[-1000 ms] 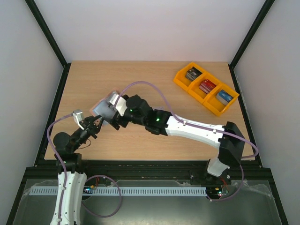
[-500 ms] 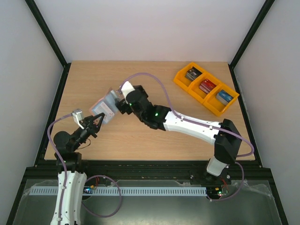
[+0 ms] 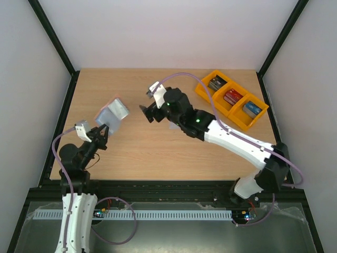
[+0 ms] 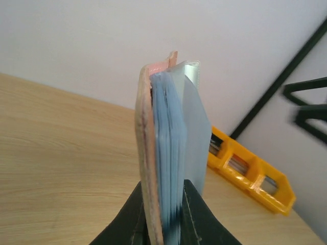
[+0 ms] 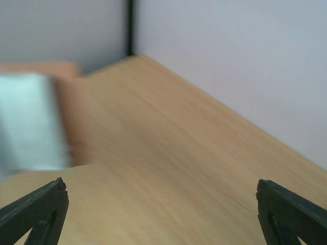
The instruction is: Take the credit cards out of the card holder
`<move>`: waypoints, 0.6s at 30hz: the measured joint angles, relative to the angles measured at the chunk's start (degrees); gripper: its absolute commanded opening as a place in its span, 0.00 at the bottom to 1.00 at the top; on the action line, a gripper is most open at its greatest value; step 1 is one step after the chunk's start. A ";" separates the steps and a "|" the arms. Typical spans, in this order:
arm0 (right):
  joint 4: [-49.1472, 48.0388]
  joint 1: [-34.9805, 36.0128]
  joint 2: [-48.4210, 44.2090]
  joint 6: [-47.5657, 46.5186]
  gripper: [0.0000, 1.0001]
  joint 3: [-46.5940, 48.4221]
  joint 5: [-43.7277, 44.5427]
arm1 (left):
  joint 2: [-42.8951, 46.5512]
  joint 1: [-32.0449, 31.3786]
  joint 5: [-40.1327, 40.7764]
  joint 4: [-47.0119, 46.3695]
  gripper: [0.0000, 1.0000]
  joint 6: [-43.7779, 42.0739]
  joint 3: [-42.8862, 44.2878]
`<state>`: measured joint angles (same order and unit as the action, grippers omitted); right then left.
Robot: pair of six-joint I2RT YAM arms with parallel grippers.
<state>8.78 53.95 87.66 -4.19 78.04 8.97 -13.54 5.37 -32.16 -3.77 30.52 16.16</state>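
Note:
The card holder (image 3: pixel 112 113) is held up above the left side of the table, with my left gripper (image 3: pixel 101 132) shut on its lower edge. In the left wrist view the card holder (image 4: pixel 163 148) stands edge-on between the fingers of my left gripper (image 4: pixel 163 206), pinkish-tan outside, light blue layers inside. I cannot tell the credit cards from the pockets. My right gripper (image 3: pixel 146 114) hangs open and empty a short way right of the holder. The right wrist view shows my right gripper (image 5: pixel 163 214) wide apart and the card holder (image 5: pixel 30 122) blurred at the left.
An orange bin (image 3: pixel 231 100) with three compartments of small boxes sits at the back right, and the orange bin (image 4: pixel 250 176) also shows behind the holder. Black frame posts stand at the table's corners.
My right gripper has pulled back from the holder to the right and towards the back. My left gripper has shifted the holder slightly left and up.

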 measured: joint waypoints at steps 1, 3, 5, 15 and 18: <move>0.00 0.11 -1.46 -0.79 0.95 0.00 -4.72 | -0.17 -0.28 1.53 0.92 0.02 -0.94 0.46; -0.11 0.98 -3.41 -2.01 0.93 0.22 -13.88 | -1.16 -1.20 4.90 3.13 0.02 -3.87 2.01; -0.37 3.04 -3.23 -2.99 0.91 1.14 -22.25 | -4.26 -2.84 9.01 5.60 0.02 -9.44 5.31; -3.78 7.10 1.97 -3.19 0.92 -1.03 -37.86 | -17.53 -17.35 50.62 9.73 0.02 -69.51 13.33; -5.73 6.86 1.68 -2.97 0.85 -2.45 -39.45 | -20.68 -17.33 56.48 13.62 0.02 -74.64 14.16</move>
<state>3.05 60.82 89.34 -7.16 75.59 -30.48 -34.22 -11.97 24.32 9.85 -44.12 30.33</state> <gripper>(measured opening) 0.903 0.112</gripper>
